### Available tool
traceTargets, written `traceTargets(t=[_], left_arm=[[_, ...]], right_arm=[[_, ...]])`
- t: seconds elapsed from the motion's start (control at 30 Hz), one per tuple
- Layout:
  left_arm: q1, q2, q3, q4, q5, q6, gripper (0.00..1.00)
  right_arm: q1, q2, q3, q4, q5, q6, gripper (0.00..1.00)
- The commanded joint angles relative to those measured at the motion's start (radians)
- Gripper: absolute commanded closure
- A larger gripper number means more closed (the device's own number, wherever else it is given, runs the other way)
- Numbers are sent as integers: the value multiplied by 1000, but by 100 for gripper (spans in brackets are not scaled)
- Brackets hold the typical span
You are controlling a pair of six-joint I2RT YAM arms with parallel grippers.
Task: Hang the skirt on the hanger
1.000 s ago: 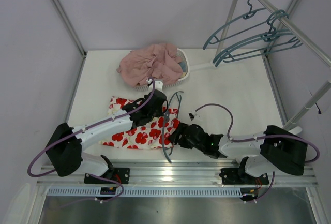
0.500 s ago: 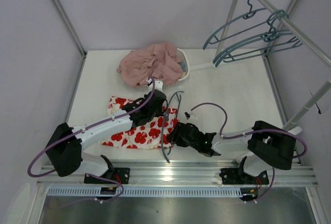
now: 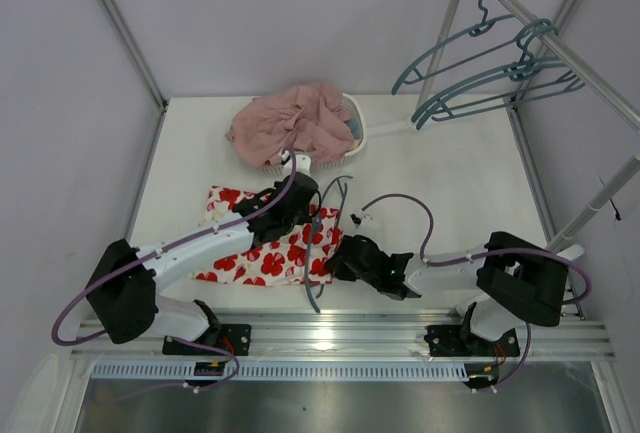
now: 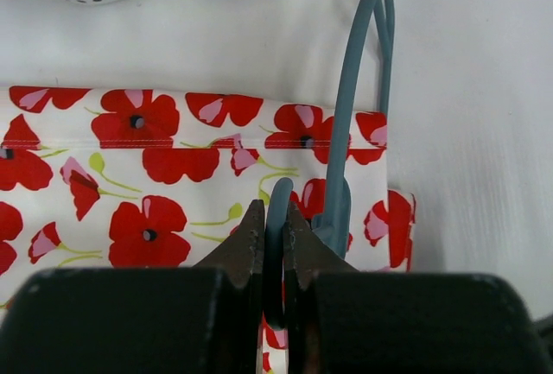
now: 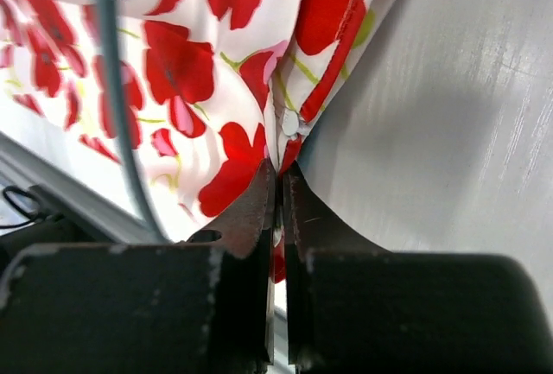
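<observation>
Pink garment [image 3: 285,123] in white perforated basket [image 3: 357,134]; spare teal hangers [image 3: 522,66] on rail [image 3: 560,48].

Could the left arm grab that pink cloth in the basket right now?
Probably not: the left tool is shut on the hanger, leaving nothing free to grab with, though the pink cloth lies just beyond it, unblocked.

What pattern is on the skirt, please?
The skirt is white with large red flowers, clearest in the left wrist view.

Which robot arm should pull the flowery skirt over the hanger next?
Probably the right: the right gripper pinches the skirt at its edge, while the left gripper is busy clamping the hanger.
</observation>
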Motion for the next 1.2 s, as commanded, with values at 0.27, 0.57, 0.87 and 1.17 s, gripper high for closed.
traceTargets(t=[0.27, 0.57, 0.87, 1.17], left_arm=[[44, 19, -67, -50, -31, 11, 100], [66, 5, -73, -54, -30, 17, 100], [86, -41, -83, -91, -56, 39, 100], [92, -73, -77, -137, -74, 39, 100]], right_arm=[[13, -307, 40, -88, 92, -70, 100], [39, -456, 11, -250, 169, -76, 100], [53, -600, -109, -347, 170, -42, 100], [45, -600, -196, -286, 109, -90, 100]])
